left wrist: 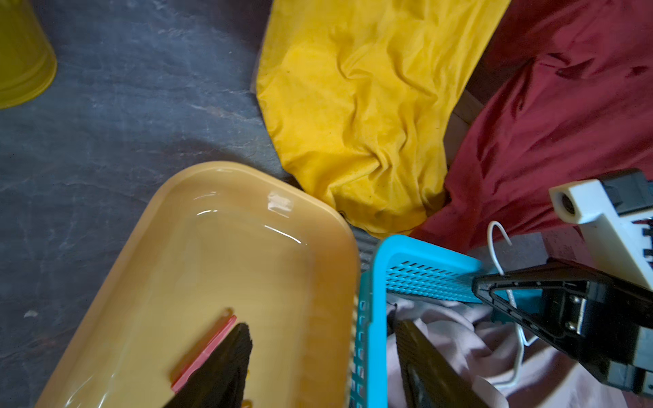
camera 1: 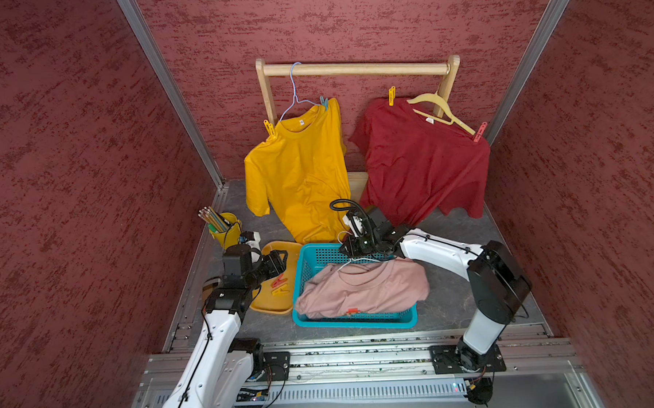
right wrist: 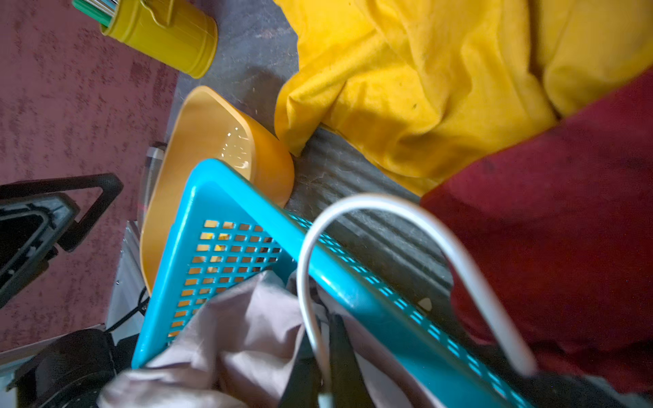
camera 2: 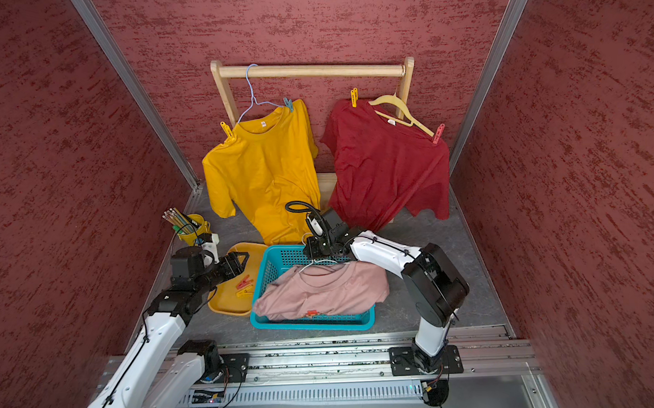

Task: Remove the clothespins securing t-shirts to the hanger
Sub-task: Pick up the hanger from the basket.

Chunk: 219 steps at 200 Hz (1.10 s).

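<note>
Now, red, yellow clothespins point(camera 1: 279, 284) on tray point(camera 1: 273, 305), left pincer point(camera 1: 284, 258) spread, right pincer point(right wrist: 323, 333) pinching hanger point(right wrist: 374, 199).

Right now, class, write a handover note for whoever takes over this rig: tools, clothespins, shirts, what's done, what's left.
Left tool: open, empty, over the orange-yellow plastic tray.
Right tool: shut on the white wire hanger of the pale pink cloth t-shirt, which lies in the turquoise plastic basket.
Done: a red plastic clothespin and a yellow plastic clothespin lie in the tray.
Left: four clipped on: yellow pin and light-blue pin on the mustard yellow t-shirt; second yellow pin and red-pink pin on the dark red t-shirt.
</note>
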Available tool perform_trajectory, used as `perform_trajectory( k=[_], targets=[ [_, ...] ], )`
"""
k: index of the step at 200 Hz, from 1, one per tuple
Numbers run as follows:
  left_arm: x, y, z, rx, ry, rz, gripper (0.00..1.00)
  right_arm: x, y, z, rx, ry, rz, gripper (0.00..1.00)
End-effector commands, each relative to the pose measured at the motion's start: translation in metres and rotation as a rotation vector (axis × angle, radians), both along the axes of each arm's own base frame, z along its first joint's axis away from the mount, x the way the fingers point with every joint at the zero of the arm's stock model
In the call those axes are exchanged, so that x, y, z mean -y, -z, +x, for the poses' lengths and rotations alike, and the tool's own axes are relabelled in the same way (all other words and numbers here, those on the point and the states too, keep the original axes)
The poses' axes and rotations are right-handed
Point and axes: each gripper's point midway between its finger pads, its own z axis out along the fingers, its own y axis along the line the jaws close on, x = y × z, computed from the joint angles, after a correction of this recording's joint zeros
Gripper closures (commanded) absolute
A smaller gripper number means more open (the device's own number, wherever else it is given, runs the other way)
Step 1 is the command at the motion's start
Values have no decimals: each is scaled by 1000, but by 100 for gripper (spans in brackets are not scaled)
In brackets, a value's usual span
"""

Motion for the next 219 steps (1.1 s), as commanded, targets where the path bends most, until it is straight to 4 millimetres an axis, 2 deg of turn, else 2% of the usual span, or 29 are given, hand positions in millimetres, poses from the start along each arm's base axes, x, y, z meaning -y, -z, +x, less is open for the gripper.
perform_trajectory(
  k=[1,27,29,34,52,67,93,109,131,148,171,180,193,219],
  targets=[
    [14,-49,0,170,112,7,34,9,-52,9,196,9,16,100],
    [33,-87,-6,325,238,-5,34,22,-102,5,351,31,70,100],
    [35,-91,-8,340,255,-10,34,23,-103,6,356,34,71,100],
    [42,-99,-11,378,301,-18,35,26,-122,2,400,39,104,100],
    [69,-128,-24,522,473,-26,36,34,-161,-5,508,48,175,100],
    [96,-144,-38,648,615,67,36,40,-193,-13,599,44,223,100],
    [141,-145,-61,764,806,300,31,47,-231,-23,720,26,251,100],
    [160,-138,-62,736,878,406,30,50,-245,-26,764,15,250,100],
    [176,-129,-51,681,898,517,30,46,-255,-32,789,-30,244,100],
    [188,-125,-49,671,934,536,31,46,-261,-34,804,-40,243,100],
    [194,-117,-41,654,934,554,33,47,-272,-38,829,-46,266,100],
    [194,-114,-38,647,927,563,36,48,-277,-41,841,-48,278,100],
    [194,-111,-35,636,923,573,47,49,-282,-45,859,-57,293,100],
    [195,-117,-45,666,964,544,89,51,-285,-56,889,-101,303,100]
  ],
)
